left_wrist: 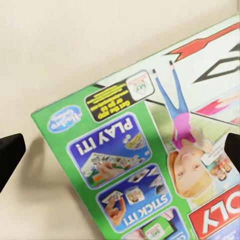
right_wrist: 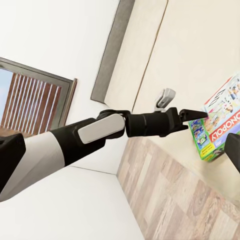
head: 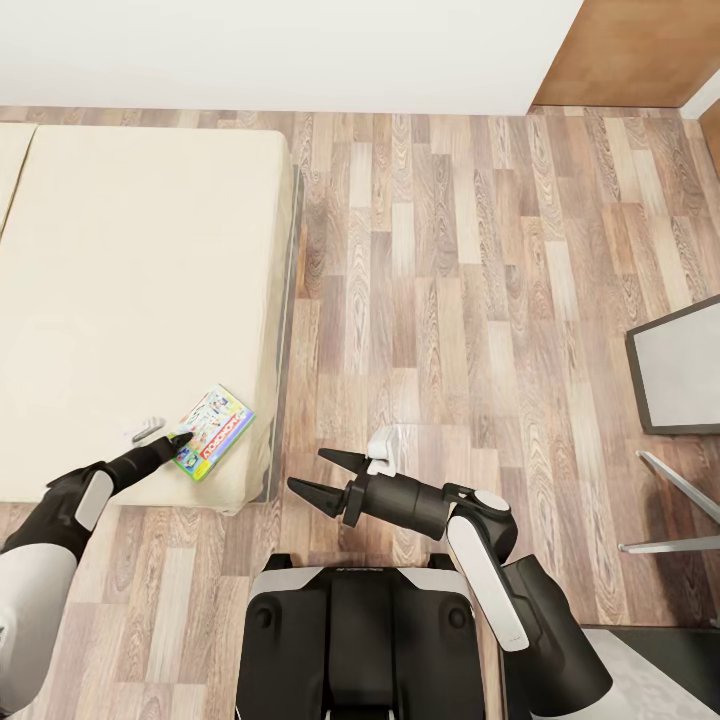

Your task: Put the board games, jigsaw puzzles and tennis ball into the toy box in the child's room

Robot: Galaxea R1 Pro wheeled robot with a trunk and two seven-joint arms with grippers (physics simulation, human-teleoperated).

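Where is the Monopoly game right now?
The Monopoly game lies flat on the bed, near the mattress corner closest to the robot, at the lower left of the head view. The left tool is right at its edge, open.

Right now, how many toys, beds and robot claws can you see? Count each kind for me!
Toys: 1, the white and green Monopoly board game box
Beds: 1, the wide beige bed
Claws: 2, the left claw and the right claw
Total: 4

White, green-edged Monopoly board game (head: 212, 432) flat near the beige bed's (head: 130, 300) front corner.
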